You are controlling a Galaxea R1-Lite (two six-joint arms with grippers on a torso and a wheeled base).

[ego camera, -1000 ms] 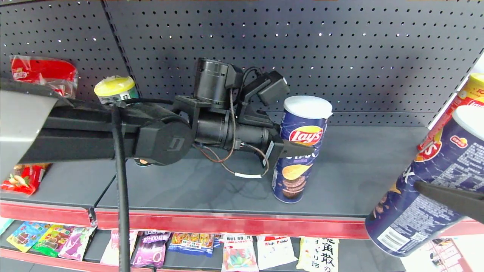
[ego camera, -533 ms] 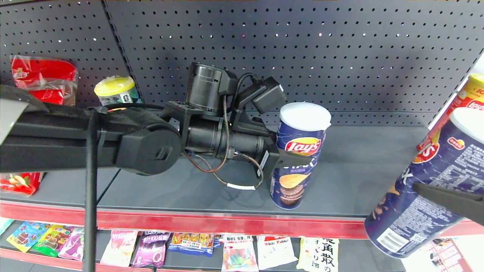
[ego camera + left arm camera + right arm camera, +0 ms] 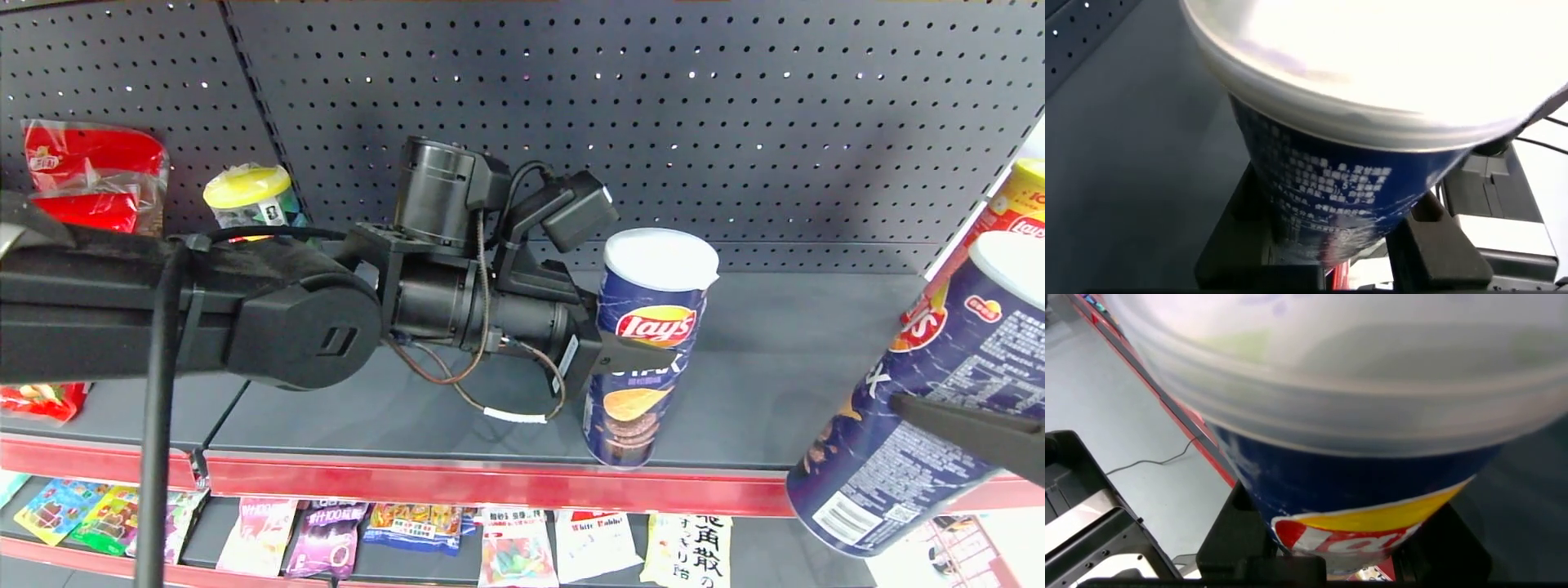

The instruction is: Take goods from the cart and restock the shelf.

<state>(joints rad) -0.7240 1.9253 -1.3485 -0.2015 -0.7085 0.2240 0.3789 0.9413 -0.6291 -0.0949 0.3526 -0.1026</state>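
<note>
Shelf [image 3: 775,367]: grey deck, red front lip, perforated back panel [image 3: 735,122] behind.

Left gripper [image 3: 653,351] is pinched around the middle of a blue chip can [image 3: 653,302], one finger across its front and the other behind. The left wrist view shows the same clamp [image 3: 1331,245], fingers on either side of the can's barrel [image 3: 1323,188]. The can leans a little, white lid on, contents unseen. Its base is at the deck close to the front lip; I cannot tell whether it touches.

Right gripper [image 3: 939,408] nips a second blue can [image 3: 890,465], held in the air off the shelf's right end, tilted with its lid up and away, bottom toward me. Lid closed, contents unseen. The right wrist view has fingers pressed to both sides of it [image 3: 1347,547].

Just behind that, a red-and-yellow can [image 3: 1000,212] with a yellow lid.

Far left on the deck: a yellow-lidded tub [image 3: 249,196], closed, and beside it a red bag [image 3: 90,163].

The tier below carries a row of snack packets [image 3: 514,543].
</note>
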